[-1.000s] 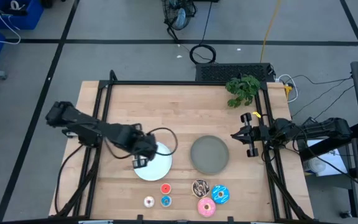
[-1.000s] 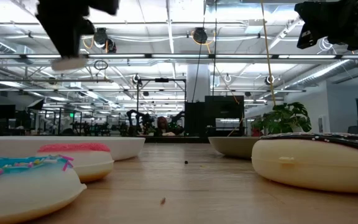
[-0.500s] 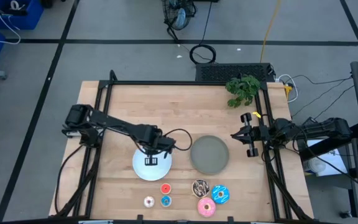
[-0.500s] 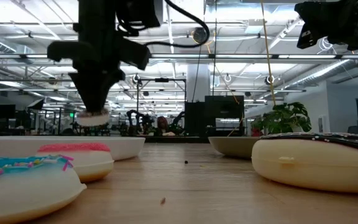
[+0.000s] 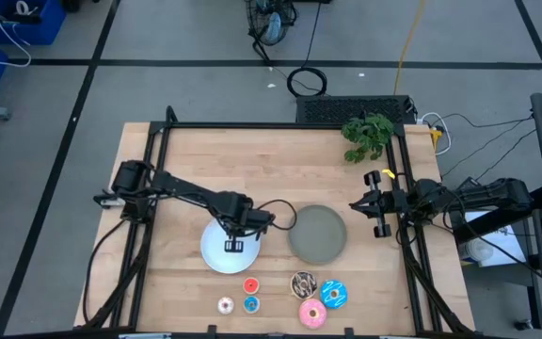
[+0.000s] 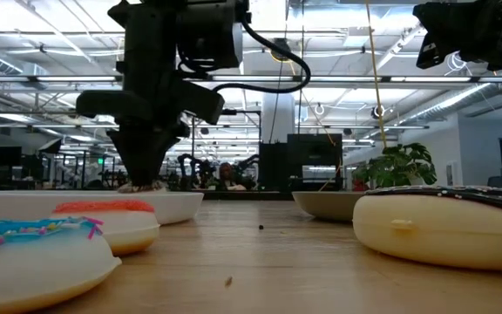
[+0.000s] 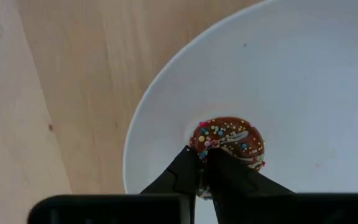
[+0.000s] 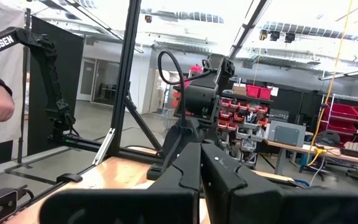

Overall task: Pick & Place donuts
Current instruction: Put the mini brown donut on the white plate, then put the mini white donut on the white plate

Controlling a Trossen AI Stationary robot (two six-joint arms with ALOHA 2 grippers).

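The left arm reaches from the worktop's [image 5: 186, 151] left edge toward its middle, wrist bent down so the left gripper [image 5: 232, 246] points into the white plate [image 5: 213, 256]. Its fingers [image 7: 178, 174] are pinched nearly together on the rim of the small brown donut [image 7: 229, 140], a glossy ring dotted with coloured sprinkles that sits on the smooth plate bottom. The right gripper [image 5: 370, 202] waits raised at the right edge, fingers together, empty. The matte grey plate [image 5: 317, 234] lies just beside the white one. The other donuts lie in a cluster near the front edge: red [image 5: 249, 285], white [image 5: 225, 305], small blue [image 5: 250, 303], dark chocolate [image 5: 303, 282], pink [image 5: 312, 314], blue sprinkled [image 5: 334, 295].
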